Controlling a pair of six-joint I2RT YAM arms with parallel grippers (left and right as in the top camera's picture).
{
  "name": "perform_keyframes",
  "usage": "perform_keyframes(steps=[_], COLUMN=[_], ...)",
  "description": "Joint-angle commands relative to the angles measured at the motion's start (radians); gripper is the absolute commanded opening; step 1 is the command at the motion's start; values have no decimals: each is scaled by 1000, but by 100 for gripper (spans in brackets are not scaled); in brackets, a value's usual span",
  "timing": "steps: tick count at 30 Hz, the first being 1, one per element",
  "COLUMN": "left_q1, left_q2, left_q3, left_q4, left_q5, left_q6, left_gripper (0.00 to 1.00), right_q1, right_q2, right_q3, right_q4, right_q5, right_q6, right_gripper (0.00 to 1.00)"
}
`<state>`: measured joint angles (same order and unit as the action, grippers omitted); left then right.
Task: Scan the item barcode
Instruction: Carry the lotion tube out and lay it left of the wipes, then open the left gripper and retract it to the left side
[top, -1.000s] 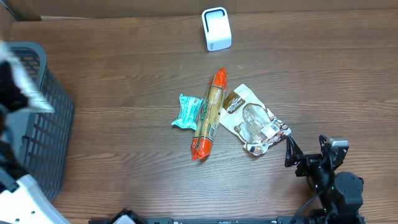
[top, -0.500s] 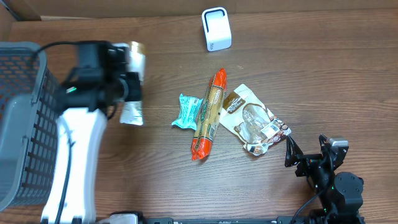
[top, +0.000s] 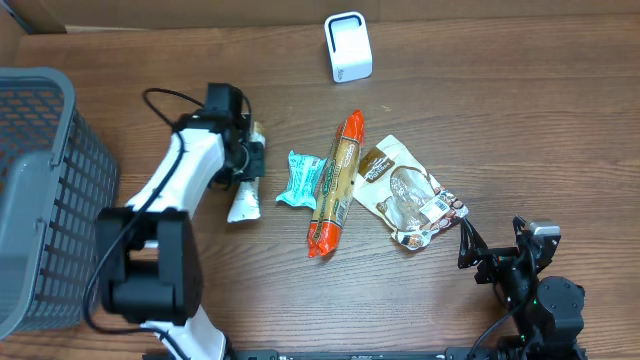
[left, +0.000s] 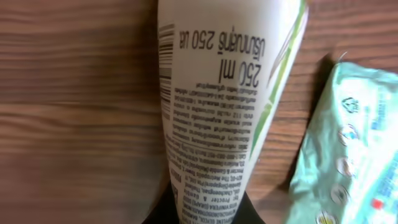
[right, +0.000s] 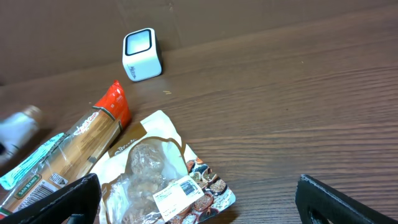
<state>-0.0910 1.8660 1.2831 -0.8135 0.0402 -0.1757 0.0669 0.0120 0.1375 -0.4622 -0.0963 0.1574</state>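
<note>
My left gripper (top: 246, 158) is shut on a white tube (top: 243, 201) printed "250 ml", left of the table's middle. In the left wrist view the tube (left: 217, 106) fills the centre, its barcode (left: 165, 38) along its left edge, and the dark fingers of the left gripper (left: 205, 210) clamp its lower end. The white scanner (top: 348, 46) stands at the far centre and also appears in the right wrist view as a scanner (right: 142, 45) with a pale window. My right gripper (top: 493, 242) rests open at the front right, holding nothing.
A teal packet (top: 299, 178) lies just right of the tube. Beside it are an orange-ended pasta pack (top: 337, 182) and a clear snack bag (top: 408, 195) with a barcode label (right: 179, 191). A grey mesh basket (top: 60, 220) stands at the left edge.
My left arm swung from the basket toward the table's middle with the tube. The tube now hangs low beside the teal packet. The right arm has not moved.
</note>
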Motion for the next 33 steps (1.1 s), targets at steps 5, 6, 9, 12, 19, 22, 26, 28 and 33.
perform_keyframes(steps=[5, 6, 9, 12, 19, 22, 26, 28, 33], left_q1=[-51, -53, -54, -54, -52, -51, 6, 82, 366], left_q2=[31, 31, 30, 20, -166, -285, -434, -488, -506], left_q3=[6, 6, 6, 24, 134, 180, 195, 195, 167], left_q4=[22, 23, 14, -24, -137, -175, -214, -238, -283], left_q5=[7, 8, 8, 8, -14, -15, -29, -24, 162], left_q6=[-69, -69, -72, -78, -31, 68, 172, 195, 534], left_gripper=[41, 56, 82, 92, 93, 95, 100, 100, 100], right_q1=[4, 4, 4, 4, 4, 4, 4, 4, 4], right_q2=[-7, -7, -7, -7, -7, -7, -7, -7, -7], right_q3=[-2, -2, -2, -2, -2, -2, -2, -2, -2], right_q4=[-14, -14, -14, -14, -14, -14, -14, -14, -14], right_q5=[6, 6, 6, 6, 6, 6, 6, 6, 17], right_q6=[-2, -2, -2, -2, -2, -2, -2, -2, -2], right_gripper=[100, 100, 100, 100, 100, 100, 100, 100, 100])
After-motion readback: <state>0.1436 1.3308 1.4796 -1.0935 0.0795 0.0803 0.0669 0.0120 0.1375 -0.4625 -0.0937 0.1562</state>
